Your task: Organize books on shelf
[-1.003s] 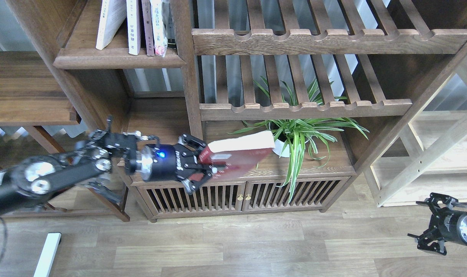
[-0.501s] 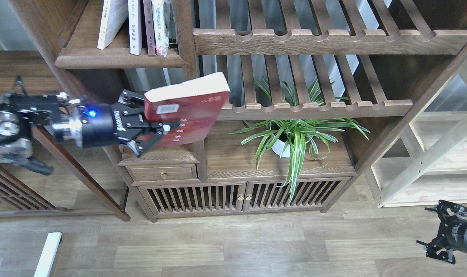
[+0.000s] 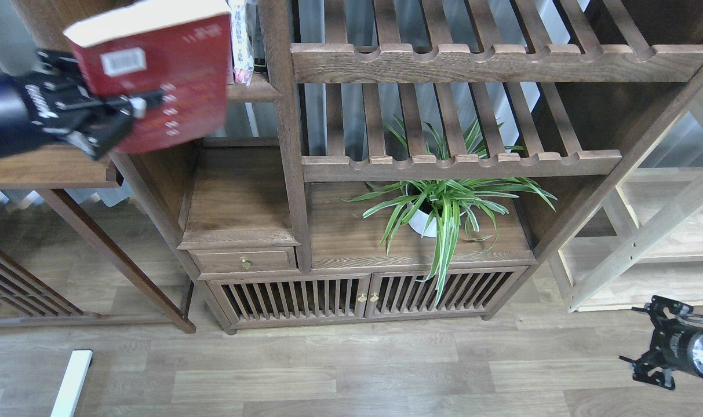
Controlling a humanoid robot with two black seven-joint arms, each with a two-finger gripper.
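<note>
Black cylindrical wrist with a blue indicator light and white lettering at upper left, ending in a black two-fingered left tool [image 3: 116, 119]; at lower right, the black skeletal right tool [image 3: 647, 359] on a silvery-capped wrist.

Red book [image 3: 177, 87]: glossy cover, matt cream paper page edges, white paper barcode label. Left gripper [image 3: 110, 119]: matt black plastic and metal. Shelf [image 3: 252, 92]: dark-brown wood, smooth satin finish, visible grain. Slatted racks [image 3: 461, 165]: the same dark wood, coarser grain. Cabinet knobs [image 3: 362, 297]: shiny brass-coloured metal. Floor [image 3: 351, 370]: smooth pale wood-look planks. Pot [image 3: 423, 223]: smooth white.
</note>
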